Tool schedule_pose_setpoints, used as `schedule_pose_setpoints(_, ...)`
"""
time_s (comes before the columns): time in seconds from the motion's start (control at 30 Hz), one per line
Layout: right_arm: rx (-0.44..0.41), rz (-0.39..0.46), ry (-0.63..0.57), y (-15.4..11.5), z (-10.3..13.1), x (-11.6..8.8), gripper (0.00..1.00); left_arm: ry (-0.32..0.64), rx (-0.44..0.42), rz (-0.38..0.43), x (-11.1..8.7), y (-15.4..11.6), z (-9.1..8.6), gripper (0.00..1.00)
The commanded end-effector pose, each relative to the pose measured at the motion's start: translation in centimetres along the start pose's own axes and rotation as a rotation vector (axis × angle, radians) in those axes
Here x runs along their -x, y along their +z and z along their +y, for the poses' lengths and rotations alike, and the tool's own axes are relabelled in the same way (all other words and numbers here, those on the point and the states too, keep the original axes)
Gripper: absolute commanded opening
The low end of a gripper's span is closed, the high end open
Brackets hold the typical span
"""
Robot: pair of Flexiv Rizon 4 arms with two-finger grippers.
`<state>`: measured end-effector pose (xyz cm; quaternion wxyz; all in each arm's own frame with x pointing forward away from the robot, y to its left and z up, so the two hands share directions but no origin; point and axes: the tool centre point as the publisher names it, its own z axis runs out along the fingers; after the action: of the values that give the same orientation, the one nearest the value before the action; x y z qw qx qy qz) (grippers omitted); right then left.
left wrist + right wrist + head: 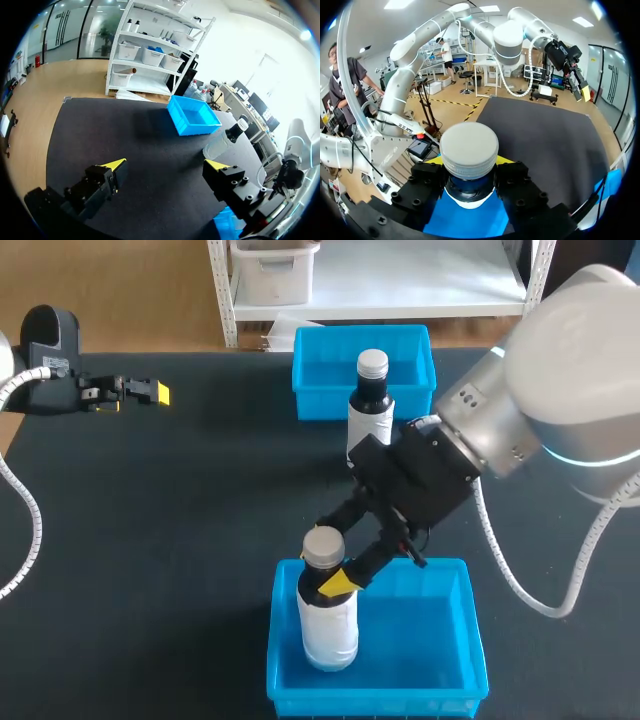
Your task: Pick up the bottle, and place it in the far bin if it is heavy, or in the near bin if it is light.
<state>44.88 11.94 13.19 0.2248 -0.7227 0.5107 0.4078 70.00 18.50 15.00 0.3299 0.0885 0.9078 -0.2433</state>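
Right gripper (328, 565) clamped on the white bottle (328, 625), down inside the near bin (375, 703).
We judge it nearly done: release and retract remain. Left gripper (148, 392) wide open, far off.

The black table (180, 540) holds 2 blue bins: the far bin (320, 405), the near bin (440, 640) well in front of it, and a dark bottle (372, 400) just before it.
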Motion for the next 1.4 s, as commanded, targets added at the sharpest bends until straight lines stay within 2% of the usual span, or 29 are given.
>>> schedule_pose_setpoints(0.03, 0.007, -0.001, 0.003, 0.1, -0.3, -0.2, 0.13, 0.0, 0.0, 0.0, 0.0, 0.0, 0.0, 1.0)
schedule_pose_setpoints(0.17, 0.011, 0.001, 0.005, 0.2, -0.3, -0.3, 0.14, 0.0, 0.0, 0.0, 0.0, 0.0, 0.0, 1.0)
schedule_pose_setpoints(0.27, 0.015, 0.002, 0.005, 0.3, -0.3, -0.4, 0.19, 0.0, 0.0, 0.0, 0.0, 0.0, 0.0, 1.0)
schedule_pose_setpoints(0.3, 0.016, 0.004, 0.003, 0.3, -0.3, -0.4, 0.22, 0.0, 0.0, 0.0, 0.0, 0.0, 0.0, 1.0)
schedule_pose_setpoints(0.37, 0.02, 0.006, 0.002, 0.4, -0.3, -0.4, 0.34, 0.0, 0.0, 0.0, 0.0, 0.0, 0.0, 1.0)
schedule_pose_setpoints(0.43, 0.025, 0.01, -0.001, 0.4, -0.3, -0.5, 0.49, 0.0, 0.0, 0.0, 0.0, 0.0, 0.0, 1.0)
schedule_pose_setpoints(0.47, 0.027, 0.014, -0.001, 0.4, -0.3, -0.5, 1.0, 0.0, 0.0, 0.0, 0.0, 0.0, 0.0, 1.0)
schedule_pose_setpoints(0.67, 0.027, 0.027, 0.007, 0.0, -0.3, -0.6, 1.0, 0.0, 0.0, 0.0, 0.0, 0.0, 0.0, 1.0)
schedule_pose_setpoints(0.9, 0.001, 0.047, 0.023, -2.5, -0.5, -1.9, 1.0, 0.0, 0.0, 0.0, 0.0, 0.0, 0.0, 1.0)
schedule_pose_setpoints(1.03, -0.028, 0.075, 0.041, -5.0, -0.5, -3.3, 1.0, 0.0, 0.0, 0.0, 0.0, 0.0, 0.0, 1.0)
schedule_pose_setpoints(1.17, -0.092, 0.092, 0.093, -8.3, -1.0, -5.0, 1.0, 0.0, 0.0, 0.0, 0.0, 0.0, 0.0, 1.0)
schedule_pose_setpoints(1.4, -0.241, 0.11, 0.21, -13.9, -4.0, -8.8, 1.0, 0.0, 0.0, 0.0, 0.0, 0.0, 0.0, 1.0)
